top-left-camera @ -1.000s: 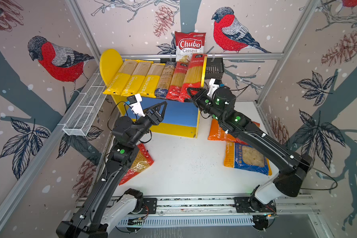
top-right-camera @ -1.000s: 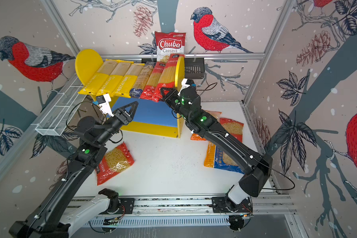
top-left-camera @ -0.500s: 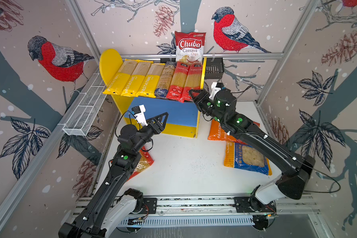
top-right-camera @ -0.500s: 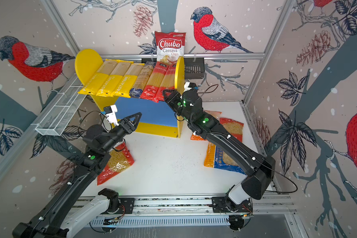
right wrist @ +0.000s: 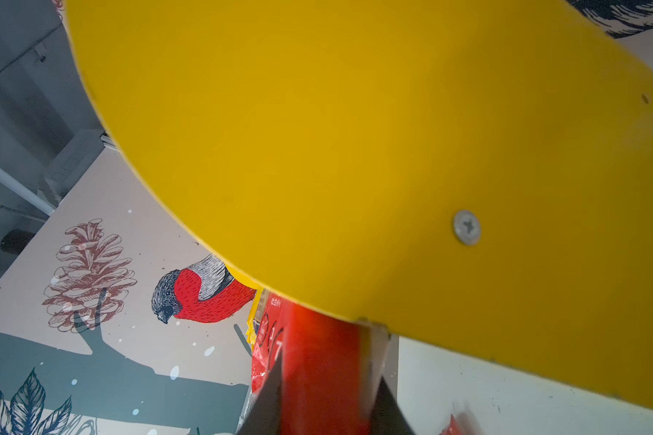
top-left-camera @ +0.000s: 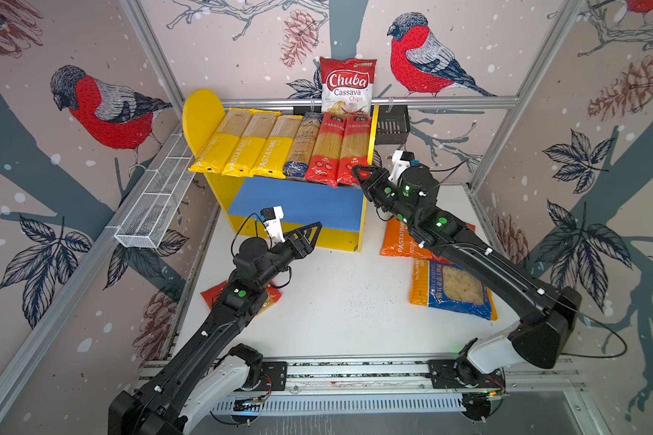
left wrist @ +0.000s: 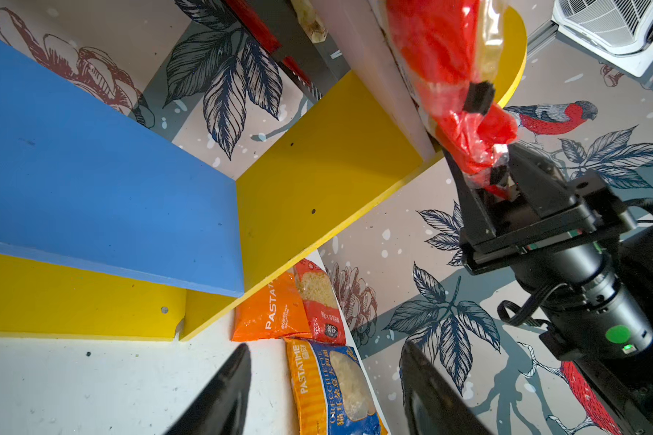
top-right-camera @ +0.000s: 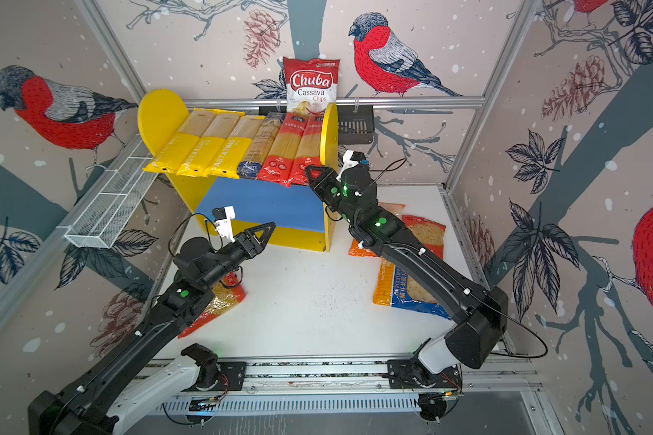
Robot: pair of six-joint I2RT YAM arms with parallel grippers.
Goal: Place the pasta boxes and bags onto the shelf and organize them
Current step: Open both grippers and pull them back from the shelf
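Your right claw [top-left-camera: 359, 173] pinches the crumpled near end of the rightmost red spaghetti pack [top-left-camera: 354, 143], which lies straight ahead of it on the shelf [top-left-camera: 203, 113], probably to square it up. Your left claw [top-left-camera: 315, 229] hangs open and empty.

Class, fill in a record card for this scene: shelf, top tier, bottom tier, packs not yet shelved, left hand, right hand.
shelf: two tiers, yellow sides
top tier: six long packs side by side: three yellow packs, a blue-labelled pack, two red packs
bottom tier: blue board, bare
not yet shelved: orange bag, red bag, blue-orange bag right of the shelf; second red bag under the left arm
left hand: open, empty, before the bottom tier
right hand: jaws either side of the rightmost red pack; grip unclear
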